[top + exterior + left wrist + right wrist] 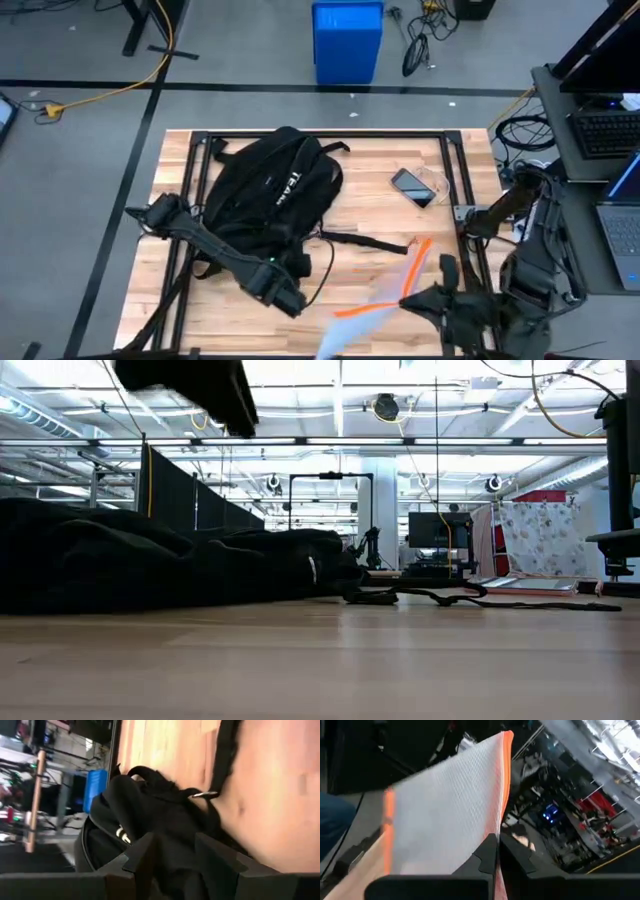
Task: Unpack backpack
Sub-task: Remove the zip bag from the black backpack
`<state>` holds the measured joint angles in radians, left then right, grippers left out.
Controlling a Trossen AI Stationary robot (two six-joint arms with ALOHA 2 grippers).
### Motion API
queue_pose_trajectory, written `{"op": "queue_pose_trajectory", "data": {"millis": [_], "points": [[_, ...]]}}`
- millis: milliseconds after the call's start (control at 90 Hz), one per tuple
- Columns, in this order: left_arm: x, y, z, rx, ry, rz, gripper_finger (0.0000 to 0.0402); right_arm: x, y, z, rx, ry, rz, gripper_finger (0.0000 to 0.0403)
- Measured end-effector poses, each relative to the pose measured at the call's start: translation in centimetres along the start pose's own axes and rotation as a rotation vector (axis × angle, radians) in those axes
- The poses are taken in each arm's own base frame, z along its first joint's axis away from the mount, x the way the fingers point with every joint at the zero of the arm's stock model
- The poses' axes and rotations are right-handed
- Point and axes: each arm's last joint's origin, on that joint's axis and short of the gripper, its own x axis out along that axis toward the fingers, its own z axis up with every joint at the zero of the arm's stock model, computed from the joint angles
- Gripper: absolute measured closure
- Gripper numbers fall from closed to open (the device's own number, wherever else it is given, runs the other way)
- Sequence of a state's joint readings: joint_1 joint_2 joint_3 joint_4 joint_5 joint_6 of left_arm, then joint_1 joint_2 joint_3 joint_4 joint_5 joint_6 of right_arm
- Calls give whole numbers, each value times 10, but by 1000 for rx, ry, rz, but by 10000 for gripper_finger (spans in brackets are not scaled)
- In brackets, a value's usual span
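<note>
A lab hall: concrete floor (80, 150) strewn with cables, monitors (432, 530) behind (ceiling strip lights overhead).

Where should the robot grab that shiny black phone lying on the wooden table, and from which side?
Probably by its two long edges, coming straight down from above. The flat black phone lies face up and slanted on the wooden table, clear of the big black fabric backpack, so both long edges are free. The fingers would need turning to match its slant.
</note>
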<state>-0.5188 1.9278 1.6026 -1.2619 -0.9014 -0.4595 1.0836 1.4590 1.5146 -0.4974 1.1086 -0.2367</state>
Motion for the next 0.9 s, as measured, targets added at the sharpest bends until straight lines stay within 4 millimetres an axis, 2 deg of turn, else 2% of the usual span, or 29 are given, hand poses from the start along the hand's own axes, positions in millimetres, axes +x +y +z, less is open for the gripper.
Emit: {"op": "queue_pose_trajectory", "data": {"millis": [122, 233, 456, 556, 733, 900], "points": [[29, -1, 3, 33, -18, 26, 269, -6, 3, 1, -8, -8, -10, 403], [54, -1, 15, 62, -80, 2, 269, -8, 3, 1, -11, -9, -18, 403], [90, 8, 35, 83, -225, -291, 269, -8, 3, 1, -12, -6, -25, 403], [104, 12, 36, 72, -261, -391, 269, -8, 3, 1, -12, -5, -27, 403], [123, 21, 30, 58, -234, -453, 269, -8, 3, 0, -7, -3, -27, 403], [144, 8, 28, 97, -207, -516, 269, -8, 3, 0, -5, -4, -22, 403]]}}
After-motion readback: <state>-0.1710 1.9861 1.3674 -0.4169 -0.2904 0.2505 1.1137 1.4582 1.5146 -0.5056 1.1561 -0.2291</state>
